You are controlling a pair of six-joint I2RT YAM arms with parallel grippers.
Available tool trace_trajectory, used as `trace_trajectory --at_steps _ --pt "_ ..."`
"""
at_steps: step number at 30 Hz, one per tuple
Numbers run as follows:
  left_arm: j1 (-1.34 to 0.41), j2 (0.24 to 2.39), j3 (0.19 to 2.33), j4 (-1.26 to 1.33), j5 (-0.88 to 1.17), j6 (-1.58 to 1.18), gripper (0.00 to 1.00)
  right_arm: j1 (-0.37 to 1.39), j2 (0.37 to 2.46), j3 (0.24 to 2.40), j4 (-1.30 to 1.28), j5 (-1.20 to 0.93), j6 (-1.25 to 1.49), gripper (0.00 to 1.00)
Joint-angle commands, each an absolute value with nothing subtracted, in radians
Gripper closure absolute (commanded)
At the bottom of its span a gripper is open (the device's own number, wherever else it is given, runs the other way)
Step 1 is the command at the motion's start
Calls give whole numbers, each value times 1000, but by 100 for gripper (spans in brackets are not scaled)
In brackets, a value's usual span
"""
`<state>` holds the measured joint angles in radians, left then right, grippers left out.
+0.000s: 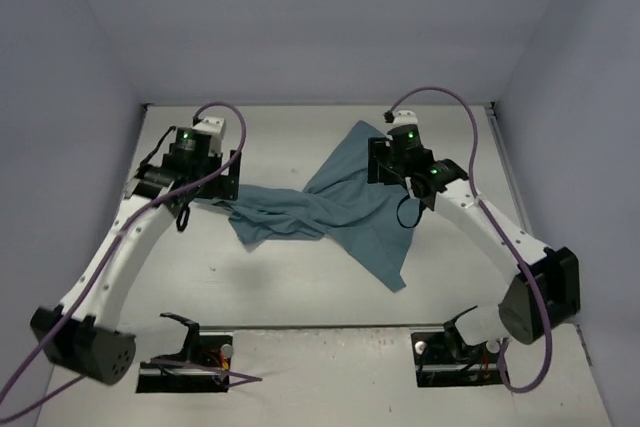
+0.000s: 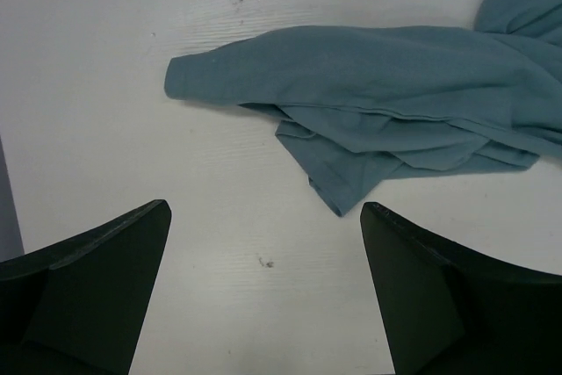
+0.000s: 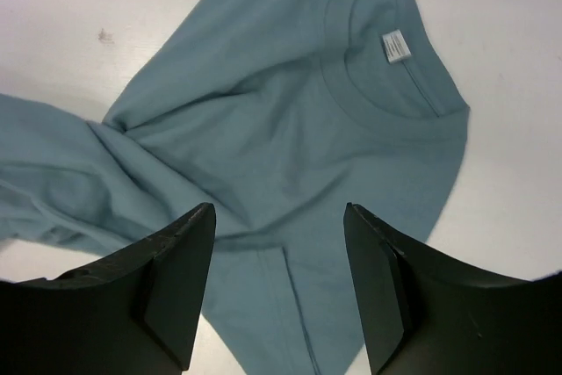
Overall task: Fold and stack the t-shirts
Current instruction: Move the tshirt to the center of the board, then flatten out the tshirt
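Note:
The teal t-shirt (image 1: pixel 330 212) lies crumpled and twisted across the middle of the white table (image 1: pixel 290 142), with one part running toward the near right. My left gripper (image 1: pixel 226 179) hangs open at the shirt's left end. In the left wrist view its fingers (image 2: pixel 114 261) frame bare table, and the t-shirt (image 2: pixel 386 85) lies just ahead, untouched. My right gripper (image 1: pixel 385 165) stands open above the shirt's far right part. In the right wrist view the gripper (image 3: pixel 279 212) hovers over flat cloth, with the collar (image 3: pixel 378 98) and its white label (image 3: pixel 397 45) beyond. Nothing is held.
Pale walls (image 1: pixel 80 67) close in the table on the left, back and right. The two arm bases (image 1: pixel 185 357) and their purple cables sit at the near edge. A small dark speck (image 2: pixel 266 262) marks the table between my left fingers.

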<state>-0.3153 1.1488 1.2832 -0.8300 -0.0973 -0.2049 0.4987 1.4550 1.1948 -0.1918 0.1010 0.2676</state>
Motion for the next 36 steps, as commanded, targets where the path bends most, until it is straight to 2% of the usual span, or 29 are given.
trace_trajectory --at_steps 1,5,11,20,22,36 --pt "-230 1374 1409 -764 -98 -182 12 474 1249 1040 -173 28 321 43" --pt "-42 1513 1402 -757 62 -432 13 462 1137 928 -175 8 370 43" --pt "63 1587 1324 -644 35 -654 20 459 1068 849 -183 8 399 43" --pt "83 1615 1197 -494 -27 -931 23 459 1031 844 -196 -19 393 43" --pt "89 1632 1170 -442 -26 -996 26 459 1022 838 -198 -25 391 43" --pt "107 1704 1163 -369 -71 -1071 41 459 991 801 -205 -41 399 42"
